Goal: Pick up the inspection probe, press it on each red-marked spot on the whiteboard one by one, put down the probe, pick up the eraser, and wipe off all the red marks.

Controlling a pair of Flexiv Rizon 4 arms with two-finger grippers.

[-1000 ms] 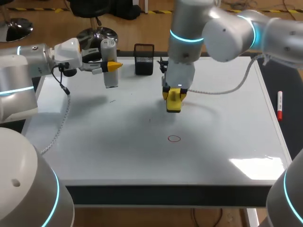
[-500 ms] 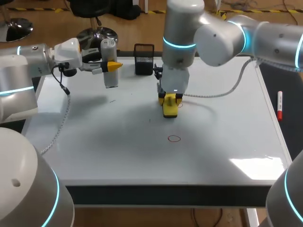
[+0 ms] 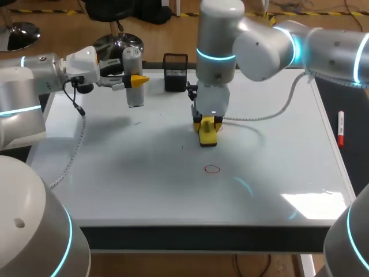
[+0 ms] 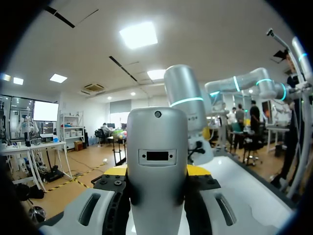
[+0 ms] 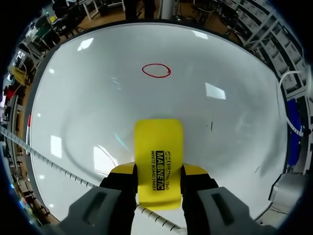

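One yellow eraser (image 3: 208, 135) sits in the right gripper (image 3: 208, 126), near the middle of the board (image 3: 144, 184) and low over it; whether it touches the surface cannot be told. In the right wrist view the two yellow-tipped fingers (image 5: 122, 169) press the eraser's two long sides, so the gripper is closed on it, with most of the eraser sticking out ahead of the tips.

One red ring (image 3: 212, 169) is drawn on the board, ahead of the eraser in the wrist view and apart from it, on the near side in the head view. Part of a second red mark can be made out just behind the right gripper's fingertips in the head view. Two small dark specks (image 3: 137, 122) also show on the white surface, one left of the eraser and one nearer to it.

One probe (image 3: 134, 75), a grey-white cylinder, stands upright in the left gripper (image 3: 135, 81) over the far left part of the board. The left arm (image 3: 34, 75) comes in level from the side, and the left wrist view shows a yellow tip on each side of the probe's body: that gripper is clamped on it as well.

The right arm (image 3: 271, 40) bends in from the far right and hangs straight down over the eraser, with one white ribbed cable (image 3: 259, 115) trailing from its wrist. One black mesh cup (image 3: 175, 73) stands at the far edge, between probe and right arm. One marker (image 3: 340, 128) lies just beside the board's right edge.
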